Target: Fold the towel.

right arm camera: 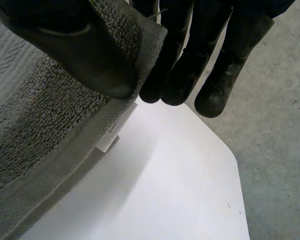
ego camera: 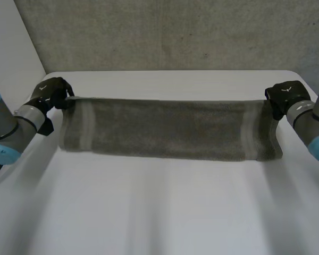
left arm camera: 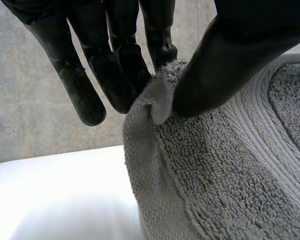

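Left hand (left arm camera: pixel 230 55) pinching a corner of the grey towel (left arm camera: pixel 225 180) between thumb and fingers (left arm camera: pixel 115 75), corner bunched into a small fold at the fingertips, terry cloth hanging below with ribbed border band, white table (left arm camera: pixel 55 195) beneath, grey wall (left arm camera: pixel 35 115) behind

White table (ego camera: pixel 165 212) spread out below me, rounded corners at the far side. Grey speckled surface (ego camera: pixel 165 32) just beyond it.

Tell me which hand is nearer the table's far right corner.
Right. The right hand pinches a corner of the towel close to that table corner; the left hand pinches the opposite corner, at the table's far left side.
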Controlling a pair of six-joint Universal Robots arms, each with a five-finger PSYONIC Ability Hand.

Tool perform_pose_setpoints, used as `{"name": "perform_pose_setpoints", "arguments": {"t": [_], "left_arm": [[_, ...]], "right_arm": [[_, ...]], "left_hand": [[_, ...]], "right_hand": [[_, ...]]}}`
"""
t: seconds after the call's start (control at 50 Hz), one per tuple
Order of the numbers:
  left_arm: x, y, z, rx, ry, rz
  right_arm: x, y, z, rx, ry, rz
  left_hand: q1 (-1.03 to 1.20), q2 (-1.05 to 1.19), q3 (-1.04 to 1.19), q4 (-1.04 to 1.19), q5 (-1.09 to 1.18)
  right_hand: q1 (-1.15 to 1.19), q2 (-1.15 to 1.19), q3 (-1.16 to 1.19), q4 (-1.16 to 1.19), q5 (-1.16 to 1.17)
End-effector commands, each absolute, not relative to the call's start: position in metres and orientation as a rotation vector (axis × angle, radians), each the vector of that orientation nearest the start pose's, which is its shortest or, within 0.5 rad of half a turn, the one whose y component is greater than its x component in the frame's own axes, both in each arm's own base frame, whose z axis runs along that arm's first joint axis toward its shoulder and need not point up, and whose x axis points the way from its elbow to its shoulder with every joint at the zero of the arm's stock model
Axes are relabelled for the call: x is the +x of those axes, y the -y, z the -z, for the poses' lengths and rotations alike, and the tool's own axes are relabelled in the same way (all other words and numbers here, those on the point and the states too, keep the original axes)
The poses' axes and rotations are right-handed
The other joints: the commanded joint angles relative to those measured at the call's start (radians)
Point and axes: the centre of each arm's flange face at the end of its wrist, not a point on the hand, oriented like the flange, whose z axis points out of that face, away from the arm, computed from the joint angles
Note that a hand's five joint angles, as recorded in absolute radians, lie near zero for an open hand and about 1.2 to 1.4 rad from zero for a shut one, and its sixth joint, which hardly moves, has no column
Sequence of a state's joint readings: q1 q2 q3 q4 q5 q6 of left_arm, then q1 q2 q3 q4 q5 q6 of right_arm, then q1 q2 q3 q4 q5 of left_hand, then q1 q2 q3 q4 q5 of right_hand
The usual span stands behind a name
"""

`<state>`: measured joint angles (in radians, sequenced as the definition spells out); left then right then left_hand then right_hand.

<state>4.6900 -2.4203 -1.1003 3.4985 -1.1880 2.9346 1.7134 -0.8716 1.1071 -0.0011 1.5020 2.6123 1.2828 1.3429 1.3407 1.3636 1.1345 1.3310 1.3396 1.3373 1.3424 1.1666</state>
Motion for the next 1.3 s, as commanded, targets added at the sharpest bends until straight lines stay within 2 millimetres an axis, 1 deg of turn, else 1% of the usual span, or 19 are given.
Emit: {"name": "perform_pose_setpoints", "arguments": {"t": [0.02,0.24,0.26,0.28,0.3,0.32,0.34,0.36,0.4,0.46,0.56,0.66,0.74,0.78,0.84,0.88,1.0,1.12,1.3], "left_arm": [[-0.187,0.474,-0.140,0.275,-2.571,2.478],[-0.194,0.487,-0.133,0.277,-2.530,2.513],[-0.194,0.488,-0.131,0.277,-2.532,2.511],[-0.196,0.487,-0.130,0.281,-2.534,2.512],[-0.196,0.487,-0.130,0.281,-2.534,2.512],[-0.197,0.487,-0.130,0.283,-2.535,2.513],[-0.200,0.485,-0.132,0.292,-2.536,2.516],[-0.200,0.485,-0.132,0.292,-2.536,2.516],[-0.205,0.483,-0.136,0.304,-2.537,2.528],[-0.206,0.482,-0.140,0.305,-2.530,2.539],[-0.204,0.474,-0.170,0.304,-2.492,2.567],[-0.199,0.459,-0.196,0.282,-2.465,2.571],[-0.196,0.442,-0.211,0.284,-2.459,2.571],[-0.194,0.425,-0.224,0.284,-2.455,2.572],[-0.193,0.409,-0.231,0.282,-2.463,2.565],[-0.193,0.402,-0.233,0.290,-2.467,2.559],[-0.196,0.382,-0.214,0.457,-2.444,2.422],[-0.196,0.381,-0.180,0.655,-2.354,2.264],[-0.194,0.386,-0.140,0.687,-2.354,2.132]], "right_arm": [[0.205,0.423,-0.170,-0.933,-2.443,2.083],[0.215,0.438,-0.151,-0.918,-2.455,2.125],[0.215,0.439,-0.149,-0.916,-2.461,2.127],[0.215,0.442,-0.149,-0.905,-2.467,2.139],[0.215,0.442,-0.149,-0.905,-2.467,2.139],[0.215,0.444,-0.150,-0.892,-2.471,2.153],[0.215,0.444,-0.150,-0.892,-2.471,2.153],[0.215,0.445,-0.152,-0.879,-2.480,2.167],[0.217,0.446,-0.155,-0.862,-2.483,2.188],[0.217,0.446,-0.166,-0.820,-2.494,2.233],[0.216,0.439,-0.203,-0.756,-2.441,2.309],[0.212,0.412,-0.253,-0.656,-2.341,2.361],[0.211,0.394,-0.265,-0.686,-2.312,2.333],[0.212,0.372,-0.260,-0.776,-2.334,2.210],[0.213,0.361,-0.255,-0.821,-2.360,2.127],[0.212,0.344,-0.239,-0.887,-2.427,1.955],[0.204,0.319,-0.198,-1.008,-2.581,1.675],[0.203,0.314,-0.174,-1.026,-2.578,1.670],[0.203,0.325,-0.148,-0.999,-2.485,1.847]], "left_hand": [[0.113,0.053,0.056,0.033,0.087],[0.113,0.053,0.056,0.033,0.087],[-0.043,-0.103,-0.101,-0.124,-0.069],[-0.385,-0.445,-0.443,-0.466,-0.411],[-0.388,-0.448,-0.446,-0.469,-0.414],[-0.690,-0.751,-0.748,-0.771,-0.717],[-0.935,-0.995,-0.993,-1.016,-0.961],[-0.937,-0.997,-0.995,-1.018,-0.963],[-1.096,-1.156,-1.154,-1.177,-1.122],[-1.096,-1.156,-1.154,-1.177,-1.122],[-1.099,-1.159,-1.156,-1.179,-1.125],[-1.093,-1.153,-1.151,-1.174,-1.119],[-1.075,-1.135,-1.133,-1.156,-1.101],[-1.069,-1.129,-1.127,-1.150,-1.096],[-1.063,-1.124,-1.121,-1.144,-1.090],[-1.063,-1.124,-1.121,-1.144,-1.090],[-1.063,-1.124,-1.121,-1.144,-1.090],[-1.063,-1.124,-1.121,-1.144,-1.090],[-1.063,-1.124,-1.121,-1.144,-1.090]], "right_hand": [[0.065,0.057,0.059,0.054,0.055],[0.065,0.057,0.059,0.054,0.055],[0.065,0.057,0.059,0.054,0.055],[-0.251,-0.259,-0.257,-0.262,-0.261],[-0.254,-0.262,-0.260,-0.265,-0.264],[-0.800,-0.809,-0.806,-0.811,-0.810],[-0.806,-0.814,-0.812,-0.817,-0.816],[-1.154,-1.163,-1.161,-1.166,-1.165],[-1.156,-1.165,-1.163,-1.168,-1.167],[-1.156,-1.165,-1.163,-1.168,-1.167],[-1.156,-1.165,-1.163,-1.168,-1.167],[-1.156,-1.165,-1.163,-1.168,-1.167],[-1.156,-1.165,-1.163,-1.168,-1.167],[-1.156,-1.165,-1.163,-1.168,-1.167],[-1.156,-1.165,-1.163,-1.168,-1.167],[-1.156,-1.165,-1.163,-1.168,-1.167],[-1.156,-1.165,-1.163,-1.168,-1.167],[-1.156,-1.165,-1.163,-1.168,-1.167],[-1.035,-1.043,-1.041,-1.046,-1.045]]}}
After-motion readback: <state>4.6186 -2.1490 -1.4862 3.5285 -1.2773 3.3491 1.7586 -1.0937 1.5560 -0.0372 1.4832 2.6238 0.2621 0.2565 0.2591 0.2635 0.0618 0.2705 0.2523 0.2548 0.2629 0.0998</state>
